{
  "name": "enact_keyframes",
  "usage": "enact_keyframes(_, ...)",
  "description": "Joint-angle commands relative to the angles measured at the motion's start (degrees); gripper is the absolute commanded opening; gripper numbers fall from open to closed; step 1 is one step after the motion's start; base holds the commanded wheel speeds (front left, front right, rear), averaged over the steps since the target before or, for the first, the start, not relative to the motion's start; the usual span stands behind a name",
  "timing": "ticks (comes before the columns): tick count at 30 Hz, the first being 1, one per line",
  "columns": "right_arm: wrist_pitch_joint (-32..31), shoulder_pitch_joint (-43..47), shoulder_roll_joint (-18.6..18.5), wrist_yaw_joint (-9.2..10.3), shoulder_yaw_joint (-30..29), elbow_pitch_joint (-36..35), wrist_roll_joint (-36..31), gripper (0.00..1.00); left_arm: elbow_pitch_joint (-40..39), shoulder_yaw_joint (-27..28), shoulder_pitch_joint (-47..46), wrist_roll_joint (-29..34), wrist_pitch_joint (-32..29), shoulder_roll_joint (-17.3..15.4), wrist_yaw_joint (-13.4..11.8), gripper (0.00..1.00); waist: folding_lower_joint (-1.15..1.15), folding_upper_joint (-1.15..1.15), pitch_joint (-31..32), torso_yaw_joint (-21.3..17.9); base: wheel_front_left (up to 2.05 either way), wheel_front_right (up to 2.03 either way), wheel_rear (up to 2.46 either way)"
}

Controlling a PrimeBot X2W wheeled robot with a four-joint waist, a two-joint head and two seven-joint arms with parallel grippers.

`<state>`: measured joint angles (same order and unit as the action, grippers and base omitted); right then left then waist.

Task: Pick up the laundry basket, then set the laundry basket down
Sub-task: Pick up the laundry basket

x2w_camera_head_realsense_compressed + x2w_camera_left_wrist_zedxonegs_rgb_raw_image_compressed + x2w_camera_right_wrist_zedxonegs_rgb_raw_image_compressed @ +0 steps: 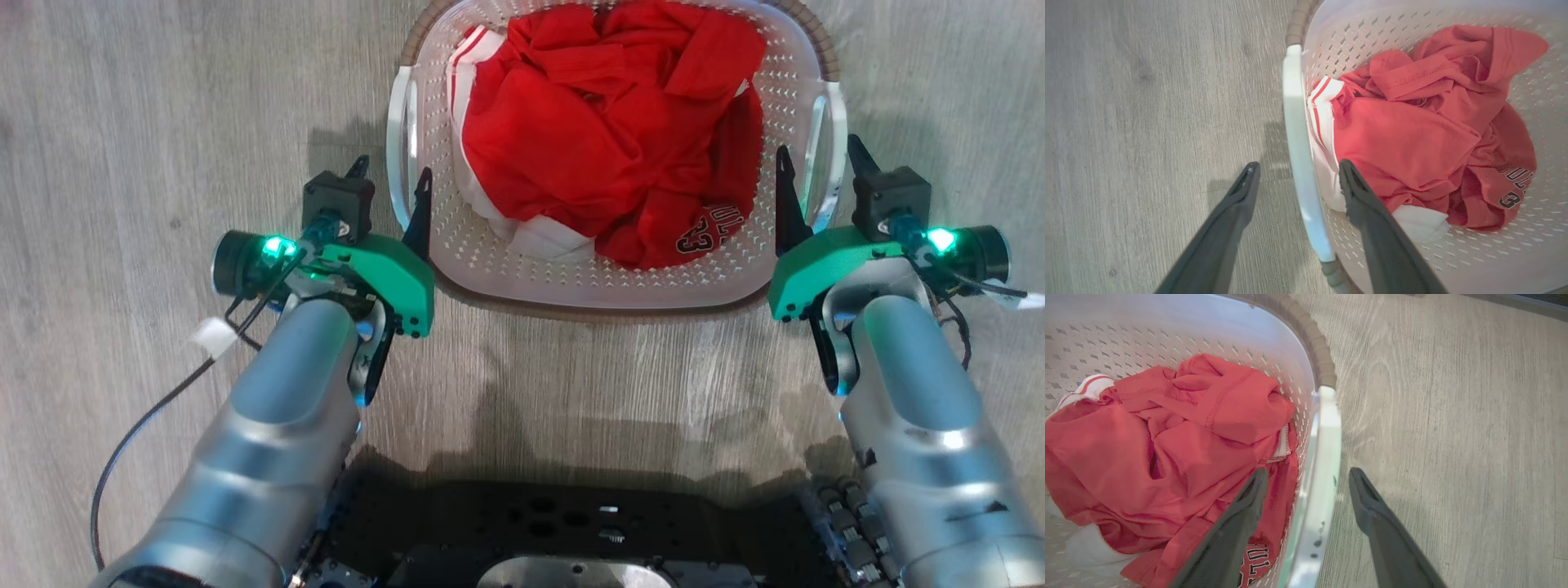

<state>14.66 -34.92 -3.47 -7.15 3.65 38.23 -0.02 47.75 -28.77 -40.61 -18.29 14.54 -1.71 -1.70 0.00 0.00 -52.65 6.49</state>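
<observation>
The laundry basket point(571, 286), white perforated plastic with a brown woven-look rim, sits on the grey wood-grain floor point(163, 122) between the two grippers. The left gripper point(392, 170) is spread wide, its dark tapered fingers straddling the smooth white left handle point(1296, 134). The right gripper point(818, 151) is likewise released astride the right handle point(1327, 457). Crumpled red cloth point(604, 139) lies inward of both

Head view's top edge crops the far rim of the laundry basket point(571, 278).
</observation>
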Motion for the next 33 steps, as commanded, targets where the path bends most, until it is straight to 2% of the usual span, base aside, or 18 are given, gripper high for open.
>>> enact_keyframes(1,0.34,1.32,0.59,-0.34,1.48,-0.04,0.30,1.00,-0.02,0.57,0.58,-0.83,0.46,-1.17,0.06,1.00,0.00,0.00,-0.28,0.12,0.00,0.00,0.00)
enact_keyframes(14,0.34,-3.98,0.59,-0.34,2.37,8.29,1.48,1.00,1.40,-4.72,-3.53,-4.18,0.46,-1.17,-0.79,1.00,0.00,0.00,-2.94,0.66,0.00,0.00,0.00)
enact_keyframes(15,0.34,-4.23,0.59,-0.34,2.48,8.58,1.56,1.00,1.52,-4.93,-3.69,-4.39,0.46,-1.17,-0.85,0.95,0.00,0.00,-3.00,0.68,0.00,0.00,0.00)
enact_keyframes(16,0.34,-4.44,0.59,-0.34,2.60,8.86,1.65,0.99,1.66,-5.10,-3.81,-4.60,0.46,-1.17,-0.92,0.71,0.00,0.00,-3.01,0.70,0.00,0.00,0.00)
enact_keyframes(17,0.34,-4.61,0.59,-0.34,2.73,9.12,1.75,0.87,1.81,-5.23,-3.91,-4.81,0.46,-1.17,-0.98,0.48,0.00,0.00,-2.98,0.69,0.00,0.00,0.00)
enact_keyframes(19,0.34,-4.86,0.59,-0.34,3.04,9.55,2.03,0.58,2.23,-5.54,-4.03,-5.09,0.46,-1.17,-0.95,0.12,0.00,0.00,-2.77,0.66,0.00,0.00,0.00)
enact_keyframes(20,0.34,-4.94,0.59,-0.34,3.21,9.76,2.19,0.47,2.34,-5.73,-4.07,-5.14,0.46,-1.17,-0.94,0.00,0.00,0.00,-2.60,0.64,0.00,0.00,0.00)
enact_keyframes(21,0.34,-4.97,0.59,-0.34,3.38,9.99,2.33,0.40,2.43,-5.88,-4.04,-5.22,0.46,-1.17,-0.92,0.00,0.00,0.00,-2.38,0.64,0.00,0.00,0.00)
enact_keyframes(22,0.34,-4.95,0.59,-0.34,3.54,10.27,2.53,0.27,2.55,-5.99,-3.98,-5.31,0.46,-1.17,-0.87,0.00,0.00,0.00,-2.12,0.62,0.00,0.00,0.00)
enact_keyframes(23,0.34,-4.94,0.59,-0.34,3.73,10.69,2.76,0.02,2.69,-6.05,-3.91,-5.39,0.46,-1.17,-0.82,0.00,0.00,0.00,-1.83,0.59,0.00,0.00,0.00)
enact_keyframes(33,0.34,-4.93,0.59,-0.34,6.00,15.11,5.99,0.00,3.96,-5.54,-1.61,-7.06,0.46,-1.17,-0.77,0.00,0.00,0.00,3.70,-0.15,0.00,0.00,0.00)
